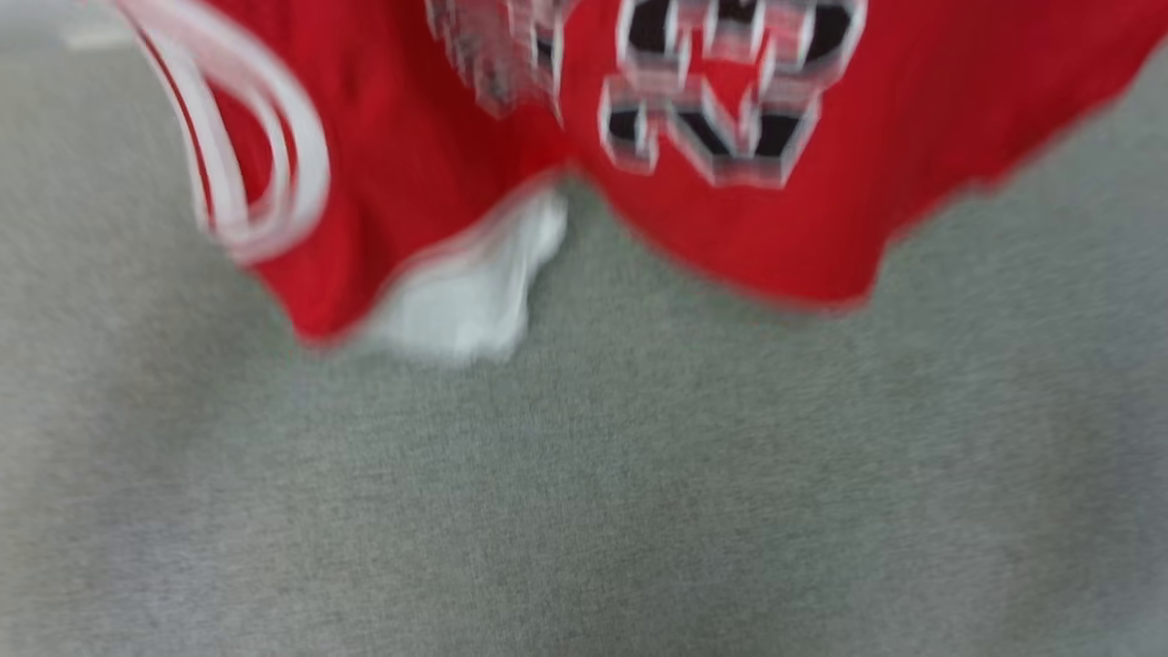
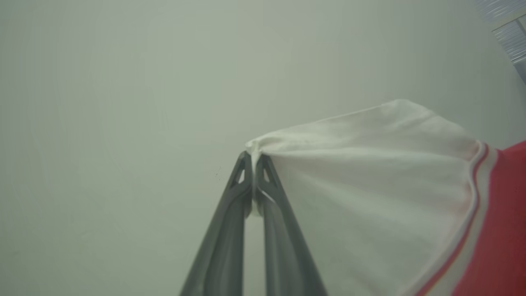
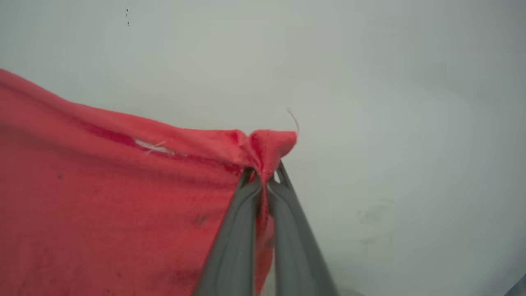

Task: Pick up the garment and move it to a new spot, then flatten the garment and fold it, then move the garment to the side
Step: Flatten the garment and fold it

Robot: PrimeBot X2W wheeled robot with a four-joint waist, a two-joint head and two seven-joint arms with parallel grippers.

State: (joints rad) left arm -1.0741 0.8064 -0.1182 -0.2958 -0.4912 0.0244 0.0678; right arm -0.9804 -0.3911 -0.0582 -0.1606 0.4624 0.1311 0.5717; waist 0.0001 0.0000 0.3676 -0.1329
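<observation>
The garment (image 1: 821, 210) is being held up over the grey surface (image 1: 584, 511), blurred in the head view. Its white sleeve (image 2: 370, 172) is being pinched by the closed left pincer (image 2: 253, 162), and a red corner of it is being gripped by the closed right pincer (image 3: 265, 174).
</observation>
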